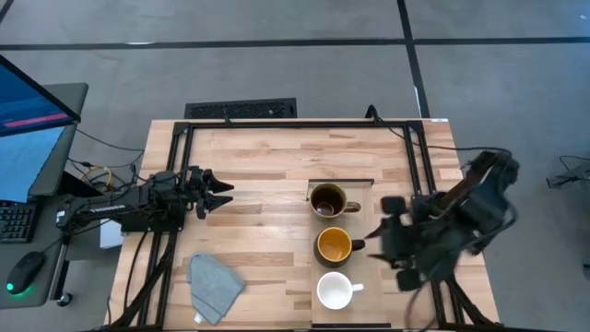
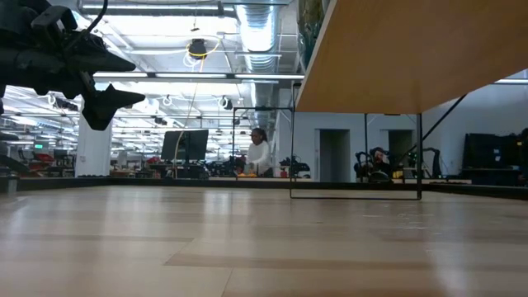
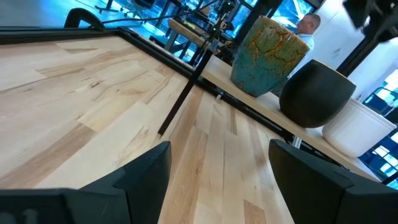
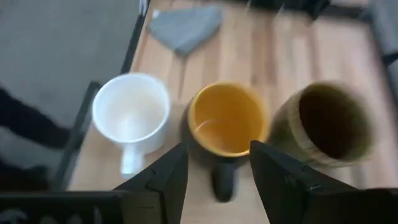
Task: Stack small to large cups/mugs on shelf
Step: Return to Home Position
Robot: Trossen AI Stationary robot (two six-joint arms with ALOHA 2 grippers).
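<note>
On the shelf (image 1: 357, 314): brown mug (image 1: 327, 200), yellow-lined mug (image 1: 334, 245), white mug (image 1: 335, 291).
Beside the shelf, right gripper (image 4: 217, 158) spread and empty; left gripper (image 1: 221, 194) well apart, likewise.

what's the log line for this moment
row on pale wooden shelf: glossy dark brown mug, yellow-lined dark mug, small white mug | left gripper open, far left | right gripper open beside mugs

No text, label or number — none readable.

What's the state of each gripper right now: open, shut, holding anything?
Left gripper: open, holding nothing.
Right gripper: open, holding nothing.
</note>
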